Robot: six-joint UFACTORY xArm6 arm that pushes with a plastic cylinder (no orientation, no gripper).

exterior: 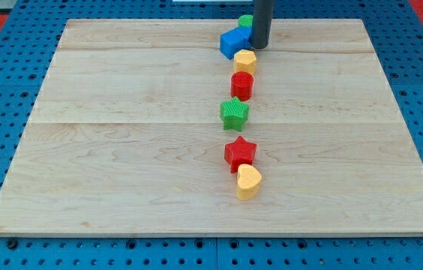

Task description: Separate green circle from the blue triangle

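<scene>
- Since only one camera view is on hand, everything here is read from it: the blue triangle [234, 43] sits near the top edge of the table [121, 150], and I place the rest by it
- The green circle [246, 21] lies just above the blue triangle, touching it or nearly so; the dark rod [262, 22] hides part of its right side
- My tip [262, 47] rests on the table just right of the blue triangle, below and to the right of the green circle
- No hand is fitted on this arm, only the rod, so nothing is held or clamped
- A yellow block [244, 60] sits right below the blue triangle, close beside my tip; farther below run a red round block [242, 85], a green star [235, 113], a red star [240, 152] and a yellow heart [248, 181]
- To do the step well, I judge the tip should get between the two blocks or onto the green circle's lower-left side, then push it up and to the right, away from the blue triangle
- Pushing from above would likely drive the circle into the triangle, and a downward sweep risks dragging the yellow block
</scene>
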